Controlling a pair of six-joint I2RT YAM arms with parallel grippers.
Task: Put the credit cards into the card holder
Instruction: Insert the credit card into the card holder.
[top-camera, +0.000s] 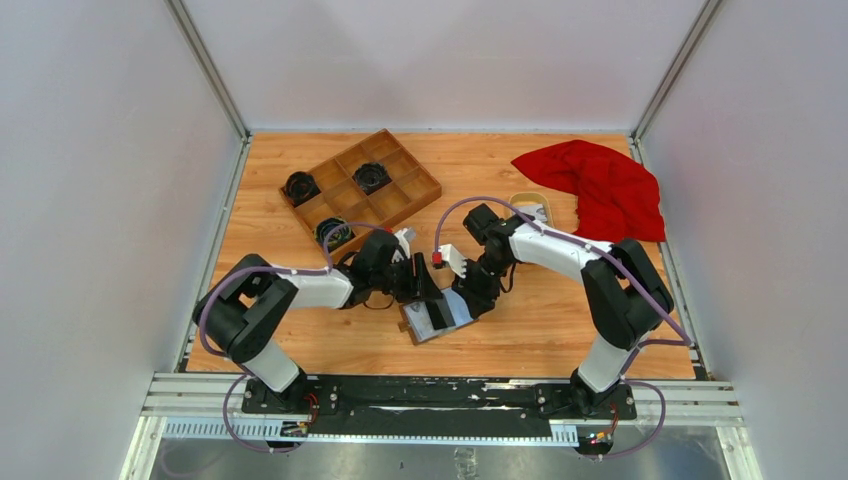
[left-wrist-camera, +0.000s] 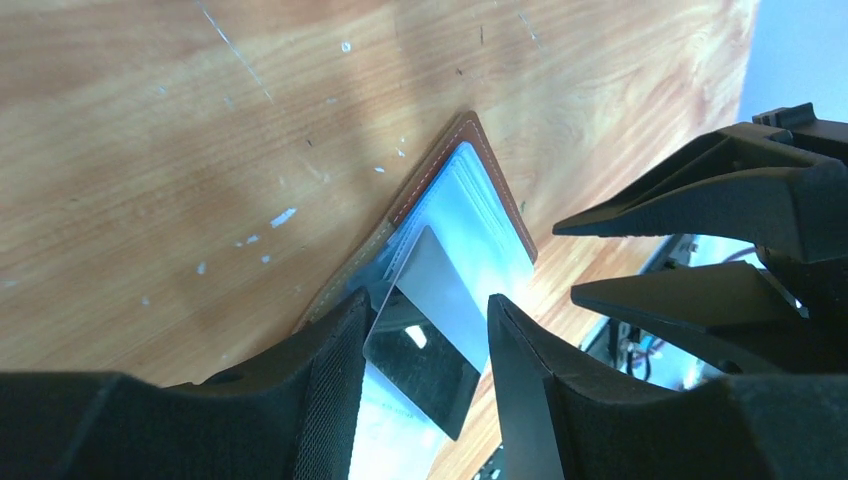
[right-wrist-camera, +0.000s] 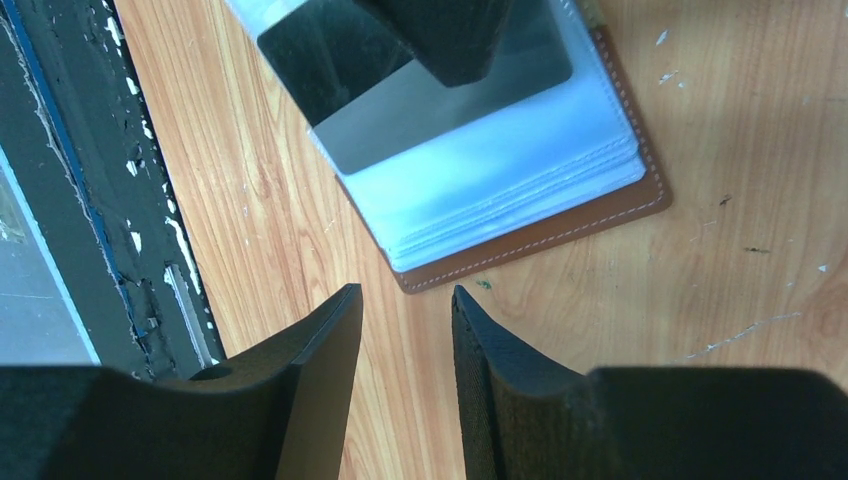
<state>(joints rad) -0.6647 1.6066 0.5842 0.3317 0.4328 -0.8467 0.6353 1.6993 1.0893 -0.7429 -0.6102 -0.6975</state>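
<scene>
We see the card holder (top-camera: 440, 320) lying open and flat on the table (top-camera: 550, 340), near its front edge and between the two arms. From the left wrist view the card holder (left-wrist-camera: 470, 190) shows a brown leather-like border with pale stitching along the rim, and inside it a stack of shiny grey-blue clear pockets. The right wrist view gives the same card holder (right-wrist-camera: 520, 190) from the other side: the layered pocket edges are bright and glossy, and the brown cover reaches just past them at one corner.

One credit card (left-wrist-camera: 435, 280) lies on the pockets. It is thin and rectangular, light grey at one end and darkly mirrored at the other. We cannot tell whether its far end sits inside a pocket or only on top.

The left hand (left-wrist-camera: 425, 305) is low over the card holder with its fingers apart, one on each side of the card; we cannot tell if they touch its edges. The right hand (right-wrist-camera: 405, 300) hangs just beside the card holder's corner, over bare wood, fingers apart with nothing between them.

Further back stand a wooden compartment tray (top-camera: 362, 190) and a red cloth (top-camera: 600, 185)
</scene>
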